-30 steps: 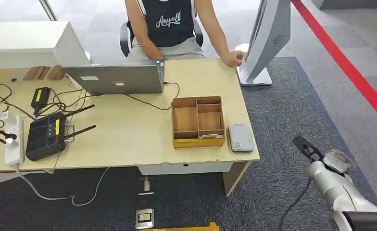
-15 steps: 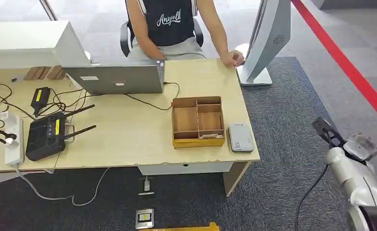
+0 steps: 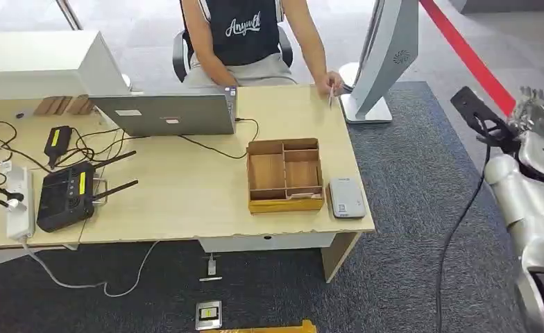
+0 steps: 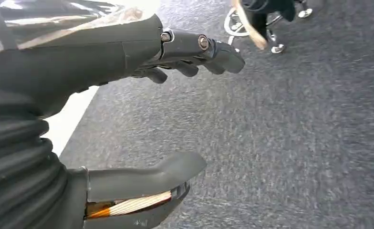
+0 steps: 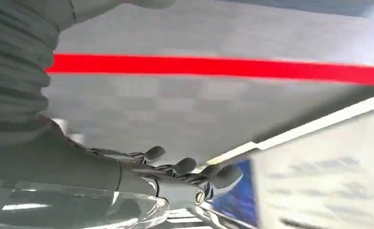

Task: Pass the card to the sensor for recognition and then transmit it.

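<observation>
One card in play, a thin pale sliver pinched in the person's hand at the desk's far right corner. One grey sensor at the near right corner. Right hand raised, fingers spread, empty; left hand splayed, empty.

"Anywell" in script on person's black top

- We see bright, even daylight across the head view, with soft shadows under the desk.
- Both wrist views look smeared by motion blur.
</observation>
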Robot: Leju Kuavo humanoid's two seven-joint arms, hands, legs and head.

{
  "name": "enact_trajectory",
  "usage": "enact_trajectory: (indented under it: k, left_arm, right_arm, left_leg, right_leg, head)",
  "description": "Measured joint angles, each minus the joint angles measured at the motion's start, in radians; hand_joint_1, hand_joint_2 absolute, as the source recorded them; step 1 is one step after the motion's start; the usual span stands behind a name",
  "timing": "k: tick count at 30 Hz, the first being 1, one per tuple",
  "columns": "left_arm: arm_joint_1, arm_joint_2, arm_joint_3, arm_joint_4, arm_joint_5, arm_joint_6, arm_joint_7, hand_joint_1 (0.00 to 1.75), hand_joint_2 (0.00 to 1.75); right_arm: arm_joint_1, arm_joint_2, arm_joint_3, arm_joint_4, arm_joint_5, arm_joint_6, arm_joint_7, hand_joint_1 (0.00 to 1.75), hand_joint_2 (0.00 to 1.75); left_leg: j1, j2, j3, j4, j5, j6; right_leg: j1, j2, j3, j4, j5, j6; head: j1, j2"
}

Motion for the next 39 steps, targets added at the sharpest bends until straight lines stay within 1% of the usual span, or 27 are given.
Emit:
enact_trajectory:
  k: [1,2,3,5,7,11,14,20,27,28,33,39]
  left_arm:
    - [-0.001,0.000,0.000,0.000,-0.013,-0.001,-0.003,0.00,1.75]
    - [-0.001,0.000,0.000,0.000,-0.020,-0.004,-0.006,0.00,1.75]
    - [-0.001,0.003,0.000,0.000,-0.034,-0.009,-0.016,0.00,1.75]
    - [-0.004,0.007,0.000,0.000,-0.052,-0.018,-0.038,0.00,1.75]
    - [-0.007,0.012,0.000,0.000,-0.069,-0.026,-0.059,0.00,1.75]
    - [-0.003,0.021,0.000,0.000,-0.091,-0.027,-0.071,0.00,1.75]
    - [-0.003,0.026,0.000,0.000,-0.095,-0.028,-0.072,0.00,1.75]
    - [0.000,0.034,0.000,0.000,-0.098,-0.031,-0.074,0.00,1.75]
    - [0.001,0.039,0.000,0.000,-0.101,-0.033,-0.080,0.00,1.75]
    - [0.001,0.040,0.000,0.000,-0.101,-0.033,-0.085,0.00,1.75]
    - [0.001,0.040,0.000,0.000,-0.101,-0.027,-0.095,0.00,1.75]
    - [0.002,0.040,0.000,0.000,-0.101,-0.024,-0.097,0.00,1.75]
  right_arm:
    - [-0.040,0.026,0.054,-0.025,-0.003,-0.005,-0.017,0.00,1.75]
    - [-0.054,0.037,0.073,-0.029,0.001,-0.005,-0.027,0.00,1.75]
    - [-0.082,0.067,0.109,-0.029,0.013,-0.007,-0.047,0.00,1.75]
    - [-0.124,0.117,0.175,-0.020,0.036,-0.024,-0.062,0.00,1.75]
    - [-0.155,0.167,0.245,-0.003,0.051,-0.035,-0.064,0.00,1.75]
    - [-0.202,0.251,0.352,0.041,0.066,-0.038,-0.070,0.00,1.75]
    - [-0.219,0.292,0.408,0.070,0.072,-0.038,-0.070,0.00,1.75]
    - [-0.235,0.333,0.476,0.118,0.073,-0.038,-0.070,0.00,1.75]
    - [-0.239,0.375,0.519,0.157,0.090,-0.034,-0.067,0.00,1.75]
    - [-0.242,0.388,0.532,0.170,0.092,-0.034,-0.062,0.00,1.75]
    - [-0.249,0.422,0.553,0.206,0.084,-0.043,-0.064,0.00,1.75]
    - [-0.249,0.444,0.568,0.240,0.076,-0.060,-0.067,0.00,1.75]
  left_leg:
    - [0.000,-0.001,0.000,0.000,0.002,0.000]
    - [0.001,-0.001,-0.001,0.000,0.002,0.000]
    - [0.001,-0.001,-0.001,0.000,0.002,0.000]
    - [0.002,0.000,-0.001,0.000,0.003,-0.001]
    - [0.003,-0.002,-0.001,0.000,0.004,-0.002]
    - [0.003,-0.003,-0.002,0.000,0.004,-0.002]
    - [0.003,-0.004,-0.002,0.000,0.004,-0.002]
    - [0.003,-0.003,-0.003,0.000,0.004,-0.002]
    - [0.003,-0.003,-0.002,0.000,0.004,-0.002]
    - [0.003,-0.003,-0.002,0.000,0.004,-0.002]
    - [0.003,-0.003,-0.002,0.000,0.004,-0.002]
    - [0.003,-0.003,-0.002,0.000,0.004,-0.002]
  right_leg:
    - [0.001,0.000,0.000,0.001,0.000,0.000]
    - [0.001,-0.001,0.000,0.001,0.000,0.000]
    - [0.001,-0.001,-0.001,0.001,0.000,-0.001]
    - [0.002,0.000,-0.002,0.002,0.001,-0.002]
    - [0.002,-0.002,-0.003,0.001,0.001,-0.002]
    - [0.003,-0.004,-0.003,0.002,0.001,-0.002]
    - [0.003,-0.004,-0.003,0.001,0.001,-0.002]
    - [0.002,-0.004,-0.004,0.001,0.001,-0.002]
    - [0.002,-0.004,-0.004,0.001,0.001,-0.002]
    - [0.003,-0.004,-0.004,0.001,0.001,-0.002]
    - [0.003,-0.004,-0.004,0.001,0.001,-0.002]
    - [0.003,-0.004,-0.004,0.001,0.001,-0.002]
  head:
    - [0.000,0.000]
    - [0.000,0.000]
    - [0.000,0.000]
    - [0.000,0.000]
    - [0.000,0.000]
    - [0.000,0.000]
    - [0.000,0.000]
    - [0.000,0.000]
    - [0.000,0.000]
    - [0.000,0.000]
    - [0.000,0.000]
    - [0.000,0.000]
